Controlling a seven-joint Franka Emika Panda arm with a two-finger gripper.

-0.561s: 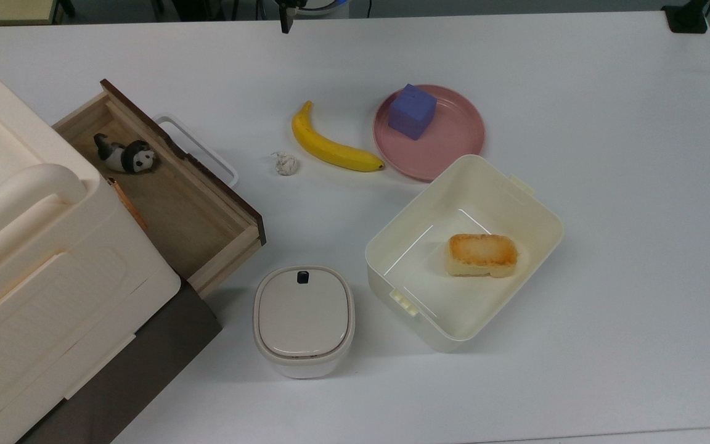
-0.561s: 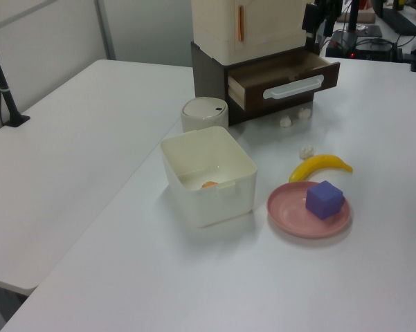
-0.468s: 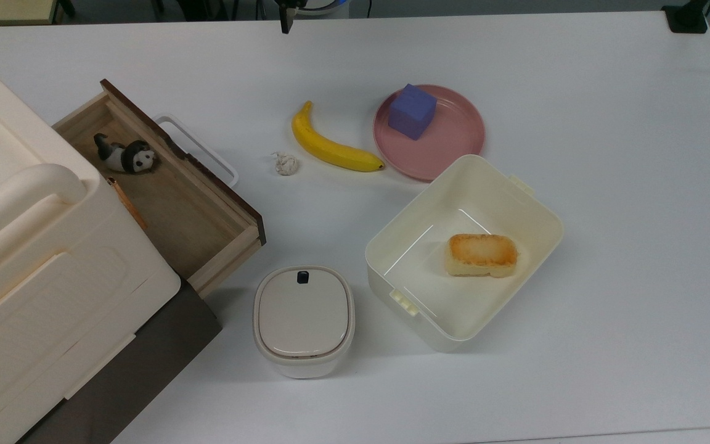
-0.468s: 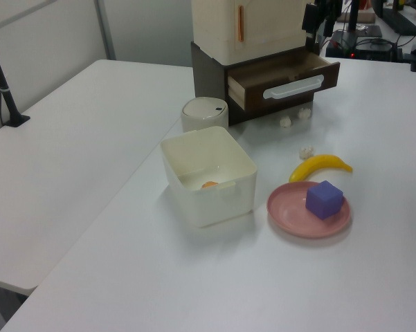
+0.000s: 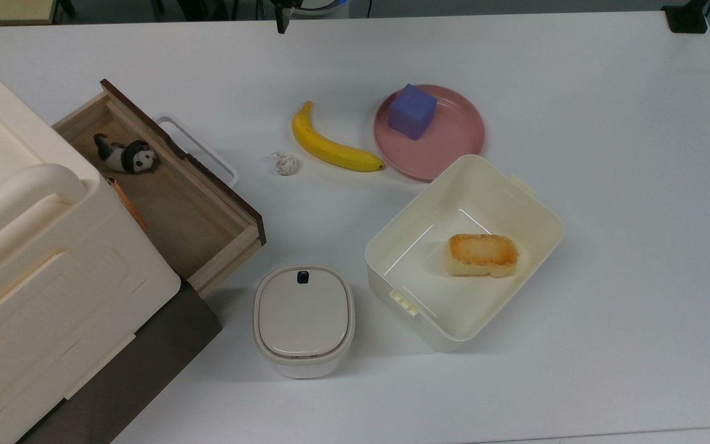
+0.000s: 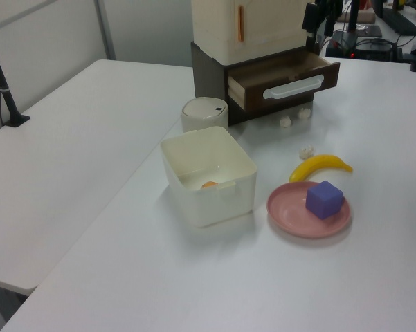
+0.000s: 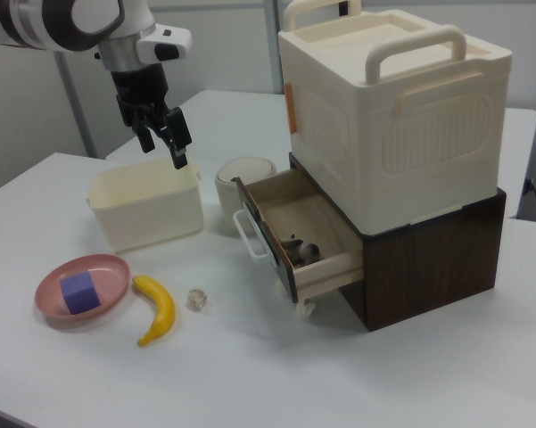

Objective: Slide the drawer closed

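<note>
The drawer (image 5: 176,200) is pulled out of the dark brown base under the cream cabinet (image 5: 34,265). It is a light-wood tray with a dark front panel and a white loop handle (image 5: 201,151). A small panda toy (image 5: 126,155) lies inside. The drawer also shows in the left view (image 6: 284,72) and the right view (image 7: 296,234). My gripper (image 7: 164,153) hangs open and empty high above the table, well away from the drawer on the right view's left. Its tip (image 5: 281,20) shows at the top view's upper edge.
In front of the drawer lie a crumpled paper ball (image 5: 285,164) and a banana (image 5: 330,148). A purple cube (image 5: 413,111) rests on a pink plate (image 5: 453,139). A cream open box (image 5: 515,203) holds a piece of bread (image 5: 481,254). A lidded white bin (image 5: 303,317) stands beside the drawer's corner.
The gripper's tip has stayed where it was. The drawer and the objects have not moved.
</note>
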